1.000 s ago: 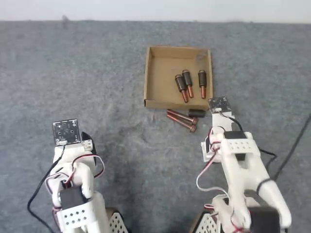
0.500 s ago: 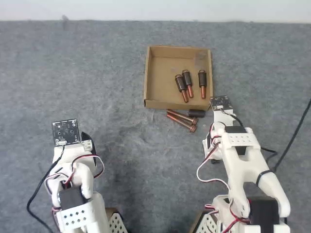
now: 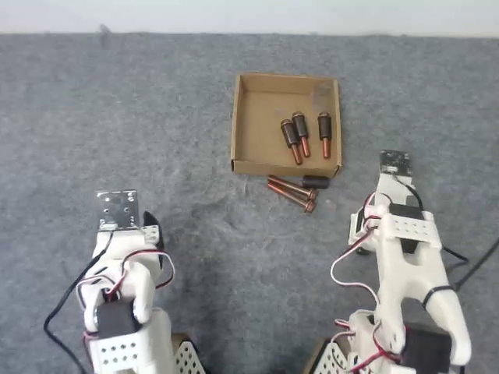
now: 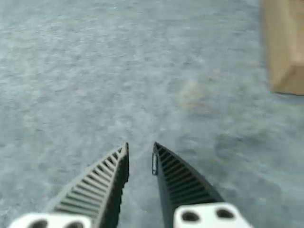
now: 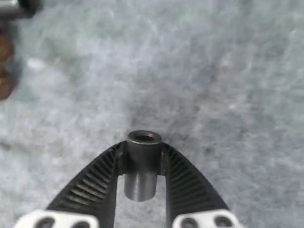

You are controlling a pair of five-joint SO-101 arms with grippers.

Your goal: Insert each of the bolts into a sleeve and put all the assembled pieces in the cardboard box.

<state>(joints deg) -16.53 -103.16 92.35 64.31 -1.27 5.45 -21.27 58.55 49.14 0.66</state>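
While the right arm stands at the lower right of the high view, we find the right fingers clenched on a dark sleeve, its hollow end showing between their tips over the grey surface. At the lower left, the left fingers sit barely parted, grasping nothing. Upper centre of the high view, the cardboard box holds three assembled pieces. Just below its near wall we see two bare bolts lying side by side, a loose sleeve right beside them.
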